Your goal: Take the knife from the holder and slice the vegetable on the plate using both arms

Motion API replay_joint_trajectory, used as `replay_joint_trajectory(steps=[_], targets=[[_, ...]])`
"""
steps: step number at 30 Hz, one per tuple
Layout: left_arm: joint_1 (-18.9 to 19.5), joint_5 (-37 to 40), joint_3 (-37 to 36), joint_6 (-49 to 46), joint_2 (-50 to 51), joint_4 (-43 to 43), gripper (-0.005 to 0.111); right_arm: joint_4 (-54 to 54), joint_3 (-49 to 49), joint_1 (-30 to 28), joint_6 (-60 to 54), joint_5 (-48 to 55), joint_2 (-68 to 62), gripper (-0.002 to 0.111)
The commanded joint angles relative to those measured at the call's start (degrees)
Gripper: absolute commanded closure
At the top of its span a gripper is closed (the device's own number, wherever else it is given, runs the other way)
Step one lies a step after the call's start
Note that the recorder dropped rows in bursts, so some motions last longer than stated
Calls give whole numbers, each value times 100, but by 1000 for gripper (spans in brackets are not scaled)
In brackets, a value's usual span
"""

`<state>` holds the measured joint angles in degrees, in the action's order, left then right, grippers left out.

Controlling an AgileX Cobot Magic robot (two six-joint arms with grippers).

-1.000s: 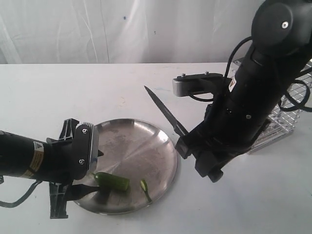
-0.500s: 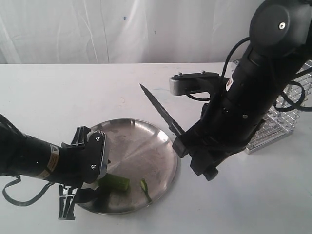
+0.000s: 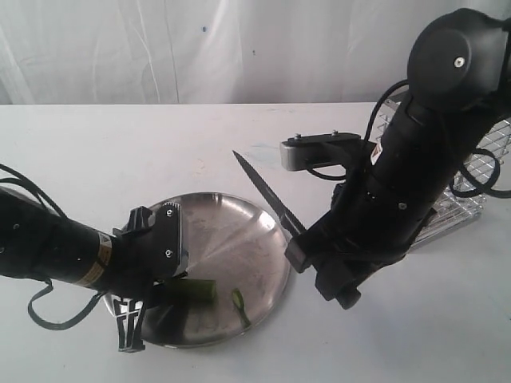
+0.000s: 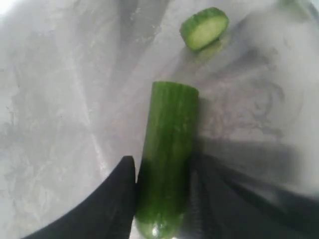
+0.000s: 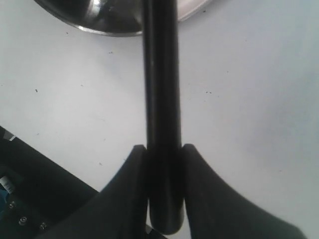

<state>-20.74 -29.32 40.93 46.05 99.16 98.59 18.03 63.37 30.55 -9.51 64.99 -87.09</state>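
The vegetable (image 3: 198,290), a short green piece with a cut end, lies on the front left of the steel plate (image 3: 231,239). My left gripper (image 3: 162,290) is shut on its rounded end; both fingers press its sides (image 4: 169,149). A cut slice (image 4: 204,27) lies just past the cut end, also seen on the plate (image 3: 239,305). My right gripper (image 3: 297,241) is shut on the black knife's handle (image 5: 160,99). The knife's blade (image 3: 262,183) points up and left above the plate's far right rim. The chrome wire holder (image 3: 461,199) stands behind the right arm.
White tabletop (image 3: 120,152) surrounds the plate, with a white curtain behind. The bulky right arm (image 3: 415,167) hides most of the holder. The left arm's cable (image 3: 48,315) loops on the table at front left. The plate's rim (image 5: 99,20) shows beyond the knife handle.
My left gripper has slid right onto the plate and closed round the vegetable's end. The knife has stayed nearly in place over the plate's right rim.
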Motion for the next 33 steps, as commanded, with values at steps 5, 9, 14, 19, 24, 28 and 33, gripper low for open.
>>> replay_joint_trajectory(steps=[5,9,14,19,24,28,33], targets=[[-4,1454,491,452,-242,-632,107,64,-12,-30,-72,-133,20,108],[-4,1617,830,1396,-11,-632,107,169,-12,-30,-72,-236,20,108],[-4,1570,1018,1445,416,-558,107,451,-12,-30,-72,-249,20,108],[-4,1683,1018,1455,676,-538,107,466,-12,-30,-72,-197,20,108],[-4,1709,1018,1219,740,-430,102,477,-12,-30,-72,-196,20,108],[-4,1688,1018,1219,740,-430,85,489,-12,-30,-72,-210,20,108],[-4,1688,1018,1219,740,-430,60,566,-12,-30,-72,-219,20,108]])
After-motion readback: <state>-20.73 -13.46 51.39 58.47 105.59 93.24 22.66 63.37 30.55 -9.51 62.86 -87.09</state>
